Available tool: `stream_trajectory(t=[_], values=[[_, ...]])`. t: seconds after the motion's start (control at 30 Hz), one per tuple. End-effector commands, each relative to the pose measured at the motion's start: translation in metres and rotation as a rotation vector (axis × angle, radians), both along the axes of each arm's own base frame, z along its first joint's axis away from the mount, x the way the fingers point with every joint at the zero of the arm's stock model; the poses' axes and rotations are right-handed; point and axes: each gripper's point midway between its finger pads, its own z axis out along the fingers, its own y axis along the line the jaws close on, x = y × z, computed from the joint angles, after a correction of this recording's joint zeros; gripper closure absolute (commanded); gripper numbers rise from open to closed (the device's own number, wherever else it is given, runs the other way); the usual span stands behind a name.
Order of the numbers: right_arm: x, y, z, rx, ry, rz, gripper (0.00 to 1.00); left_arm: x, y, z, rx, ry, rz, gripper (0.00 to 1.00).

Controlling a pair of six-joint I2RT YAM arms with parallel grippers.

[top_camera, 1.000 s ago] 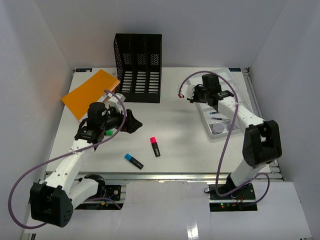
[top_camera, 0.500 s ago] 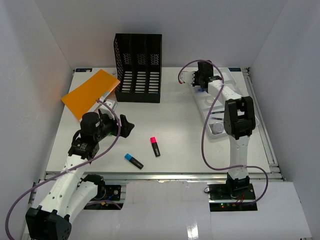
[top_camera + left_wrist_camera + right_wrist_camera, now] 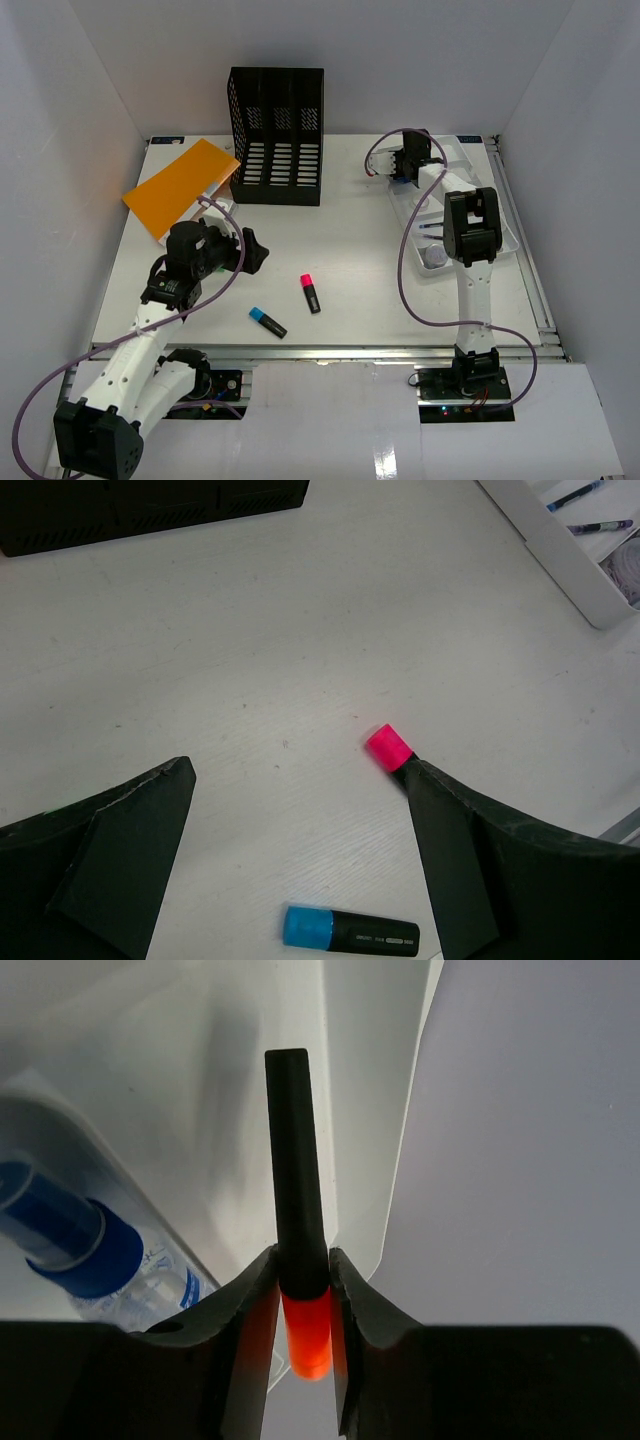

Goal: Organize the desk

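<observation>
Seen from above: the desk [image 3: 360, 225], white and flat, boxed in by white walls. Long axis running left to right across that view, short axis from the arm bases toward the back wall. Metal rail [image 3: 330, 352] along the near edge.

At far left, near the back corner, an orange folder [image 3: 180, 185], flat on the surface and turned on a diagonal. Just beside it to the right, a black file rack [image 3: 277, 135], upright at the back edge.

Over the left half, the left gripper [image 3: 255, 250], jaws spread wide, nothing held. In its wrist view, tabletop between the fingers [image 3: 110, 860], the blue-capped highlighter lying on it.

Nearer the rail, a blue-capped highlighter [image 3: 268, 322], lying diagonally, cap toward the far left. To its right, a little apart, a pink-capped highlighter [image 3: 311, 293], long axis roughly near to far, cap at the far end. From the left wrist, that pink cap just beside the right finger, body hidden behind it; touching or not, cannot tell.

On the right side, a white tray [image 3: 498, 215], pens [image 3: 575, 497] lying inside.

At the tray's far end, the right gripper [image 3: 402, 165], clamped on a marker [image 3: 295, 1190]. Black barrel pointing straight out past the fingertips, orange end back between the fingers, tip above the tray's rim. Below and left of it in the tray, a clear bottle [image 3: 85, 1245] with a blue cap.
</observation>
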Motion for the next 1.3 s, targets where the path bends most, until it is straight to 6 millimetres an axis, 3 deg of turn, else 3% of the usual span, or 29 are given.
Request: stream_trajectory(t=[0.0, 0.03, 0.13, 0.23, 0.37, 0.43, 0.57, 0.6, 0.67, 0.77, 0.87, 0.9, 0.97, 1.13, 1.27], values=[[0.026, 0.012, 0.032, -0.007, -0.136, 0.046, 0.56, -0.001, -0.004, 0.004, -0.020, -0.017, -0.024, 0.02], [0.027, 0.012, 0.033, -0.002, -0.145, 0.046, 0.48, -0.002, -0.006, 0.004, -0.034, -0.016, -0.029, 0.02], [0.029, 0.014, 0.038, 0.029, -0.157, 0.034, 0.36, 0.000, -0.007, 0.005, -0.091, 0.009, 0.014, 0.02], [0.031, 0.013, 0.056, 0.067, -0.201, 0.013, 0.24, 0.002, -0.006, 0.000, -0.158, 0.066, 0.085, 0.02], [0.014, 0.014, 0.079, 0.197, -0.209, -0.039, 0.21, -0.008, -0.023, -0.011, -0.249, 0.207, 0.041, 0.02], [-0.001, 0.020, 0.110, 0.299, -0.223, -0.041, 0.19, -0.017, -0.034, -0.020, -0.291, 0.289, -0.008, 0.08], [-0.060, 0.041, 0.143, 0.623, -0.077, -0.092, 0.14, -0.029, -0.046, -0.039, -0.362, 0.450, -0.012, 0.17], [-0.078, 0.054, 0.135, 0.709, 0.020, -0.090, 0.13, -0.031, -0.047, -0.044, -0.366, 0.477, -0.007, 0.17], [-0.131, 0.083, 0.139, 0.902, 0.191, -0.034, 0.13, -0.033, -0.049, -0.049, -0.365, 0.518, 0.026, 0.17], [-0.209, 0.117, 0.128, 1.097, 0.462, 0.051, 0.13, -0.038, -0.057, -0.059, -0.323, 0.575, 0.061, 0.15], [-0.269, 0.141, 0.122, 1.244, 0.719, 0.086, 0.15, -0.041, -0.072, -0.072, -0.232, 0.609, 0.095, 0.12], [-0.284, 0.141, 0.111, 1.267, 0.781, 0.057, 0.17, -0.041, -0.079, -0.072, -0.217, 0.610, 0.101, 0.12], [-0.302, 0.142, 0.099, 1.290, 0.846, 0.037, 0.18, -0.041, -0.088, -0.078, -0.189, 0.636, 0.122, 0.12], [-0.324, 0.132, 0.077, 1.277, 0.830, -0.004, 0.17, -0.047, -0.104, -0.105, -0.049, 0.712, 0.256, 0.11], [-0.331, 0.122, 0.096, 1.313, 0.750, 0.035, 0.15, -0.044, -0.099, -0.121, 0.073, 0.716, 0.416, 0.25]])
